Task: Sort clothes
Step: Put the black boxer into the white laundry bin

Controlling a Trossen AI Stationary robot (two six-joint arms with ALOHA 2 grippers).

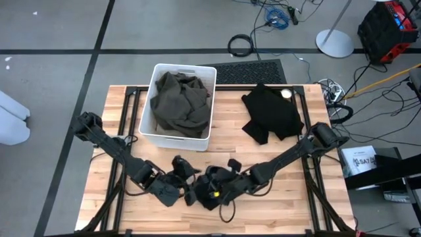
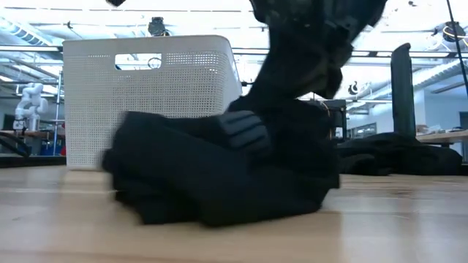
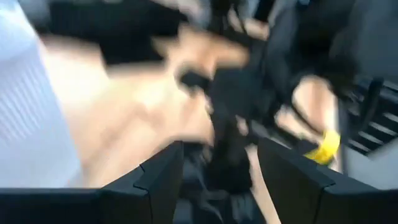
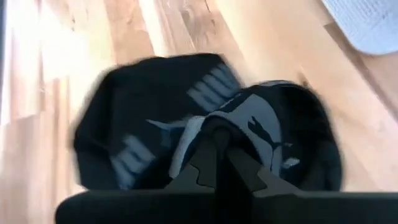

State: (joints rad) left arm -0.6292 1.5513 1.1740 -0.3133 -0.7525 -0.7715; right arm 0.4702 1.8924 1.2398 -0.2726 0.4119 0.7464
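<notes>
Black garment (image 4: 205,143) w/ white print is lying bunched at near edge, we're pinching it w/ shut right gripper (image 1: 212,191), left gripper (image 1: 186,191) gaping empty just left.

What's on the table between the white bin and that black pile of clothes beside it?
Nothing: the high view shows bare wood between the white bin and the black pile.

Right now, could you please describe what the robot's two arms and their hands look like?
Both arms are dark, slim and jointed, with bulkier round housings at the joints. The left hand and right hand are black too. In the wrist views each hand ends in two angular, flat-faced black fingers. A yellow marking shows near the right hand.
</notes>
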